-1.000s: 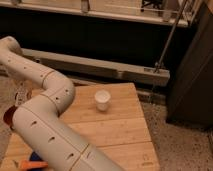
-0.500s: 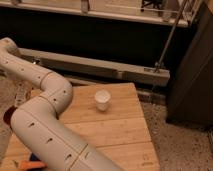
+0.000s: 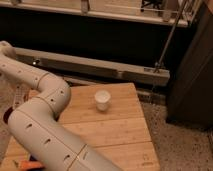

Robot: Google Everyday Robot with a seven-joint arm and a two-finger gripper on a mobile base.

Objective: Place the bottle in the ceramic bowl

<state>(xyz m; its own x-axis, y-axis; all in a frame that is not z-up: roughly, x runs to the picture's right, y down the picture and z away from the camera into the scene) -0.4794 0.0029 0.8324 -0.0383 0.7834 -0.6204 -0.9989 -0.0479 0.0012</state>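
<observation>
Since the earlier frame my arm (image 3: 45, 130) has swung a little to the left; the cup (image 3: 102, 99) stays in its place on the table (image 3: 122, 132). At the table's left edge my gripper (image 3: 19, 97) hangs just above the bowl (image 3: 7, 116), partly hidden by the arm. I cannot tell if it grasps anything, and the bottle I cannot make out; probably it is there. I judge this the placing step: next, lower over the bowl and let go
</observation>
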